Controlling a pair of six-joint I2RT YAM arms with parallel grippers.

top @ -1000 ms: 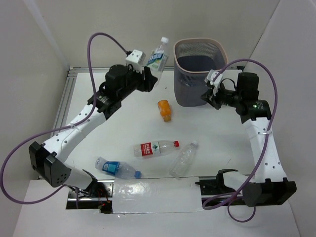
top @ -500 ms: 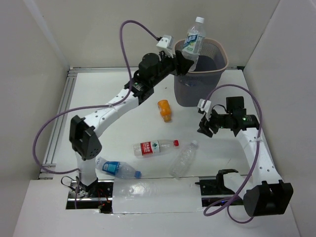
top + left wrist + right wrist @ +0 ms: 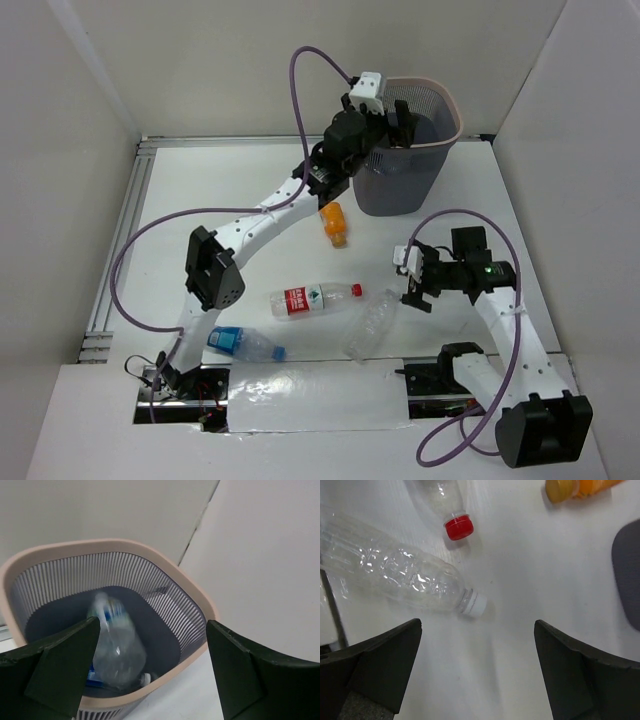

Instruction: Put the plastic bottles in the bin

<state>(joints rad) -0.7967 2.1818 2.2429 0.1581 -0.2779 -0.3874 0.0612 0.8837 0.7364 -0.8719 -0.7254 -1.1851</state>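
The bin (image 3: pixel 452 128) stands at the back of the table. My left gripper (image 3: pixel 398 118) hangs open over its mouth. In the left wrist view a clear bottle with a blue label (image 3: pixel 117 647) shows blurred inside the bin (image 3: pixel 150 550), free of the left gripper (image 3: pixel 152 624). A white cap (image 3: pixel 143 679) shows beneath it. My right gripper (image 3: pixel 408 285) is open and empty, low over the table beside a clear bottle (image 3: pixel 372 322). That clear bottle (image 3: pixel 395 575) lies ahead of the right gripper (image 3: pixel 478 625), white cap toward it.
A red-label bottle (image 3: pixel 315 299), an orange bottle (image 3: pixel 335 222) and a blue-label bottle (image 3: pixel 240 342) lie on the table. A red cap (image 3: pixel 459 527), the orange bottle (image 3: pixel 575 486) and the bin's dark side (image 3: pixel 627 575) show in the right wrist view.
My left arm swung the blue-label bottle over the bin and opened, letting it drop in. My right gripper drew back from the bin toward the clear bottle and opened.
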